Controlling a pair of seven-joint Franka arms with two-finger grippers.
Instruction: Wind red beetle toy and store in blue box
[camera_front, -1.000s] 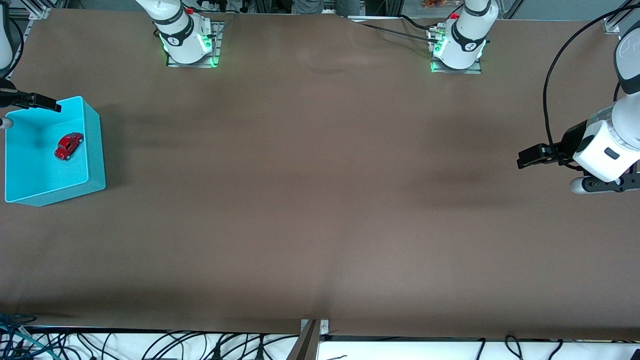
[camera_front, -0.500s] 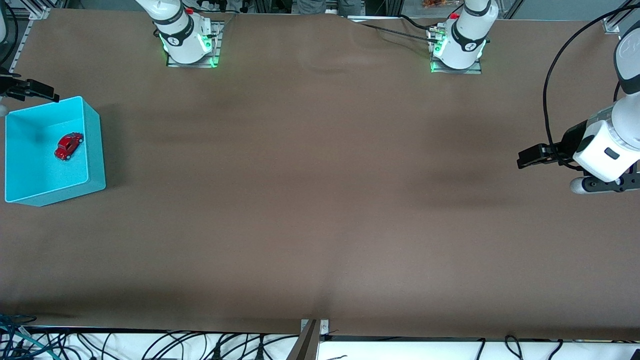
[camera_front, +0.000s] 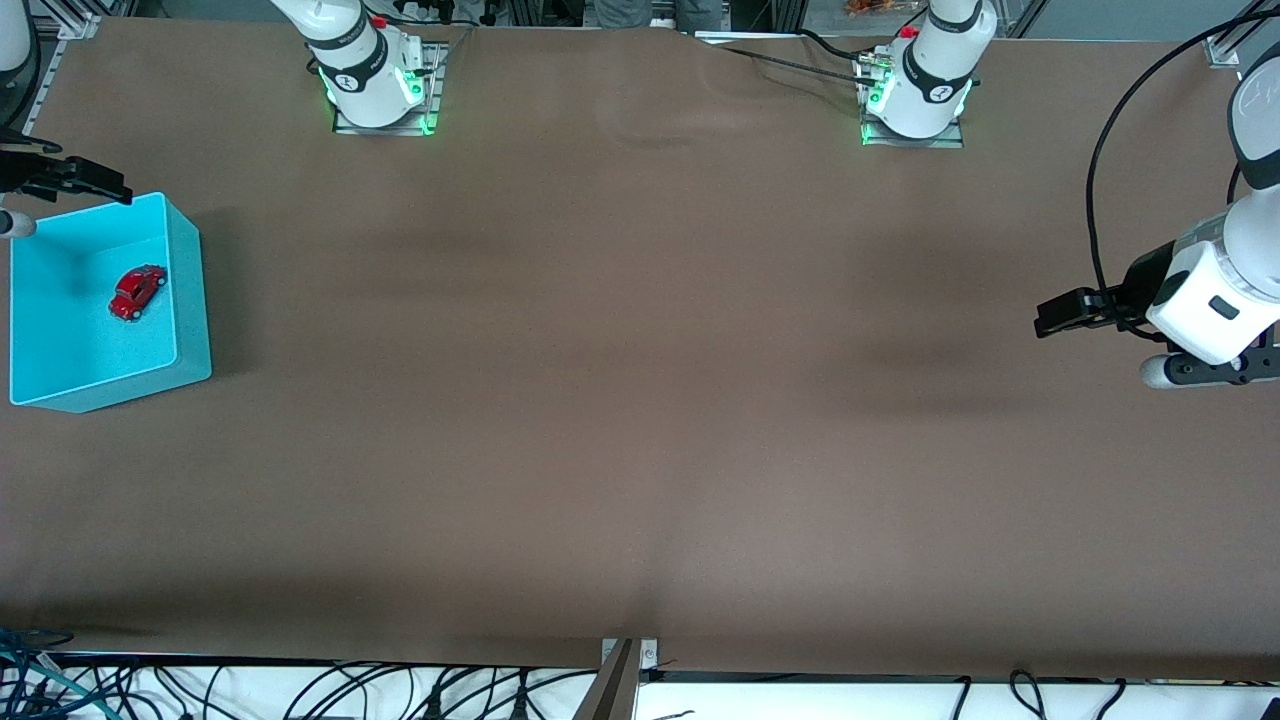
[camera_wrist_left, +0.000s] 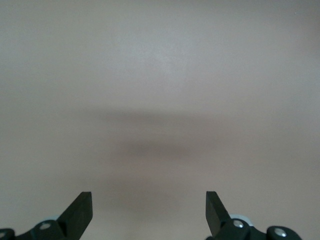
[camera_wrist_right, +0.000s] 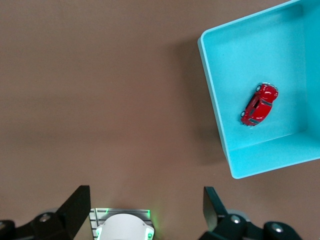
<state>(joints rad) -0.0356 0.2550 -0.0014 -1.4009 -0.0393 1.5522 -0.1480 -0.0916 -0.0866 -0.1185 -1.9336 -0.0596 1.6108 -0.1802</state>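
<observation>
Since a second ago the right gripper (camera_front: 95, 185) has pulled up off the blue box (camera_front: 190, 300) and now hangs over the tabletop (camera_front: 640, 400) just beside the box's corner on the robot-base side, fingers apart and empty. Inside the box the red beetle toy (camera_front: 138, 291) rests on the floor, its long axis running diagonally across the box's sides; which end is its front cannot be told. Well apart from the box, the left gripper (camera_front: 1050, 315) waits spread open over bare tabletop.
</observation>
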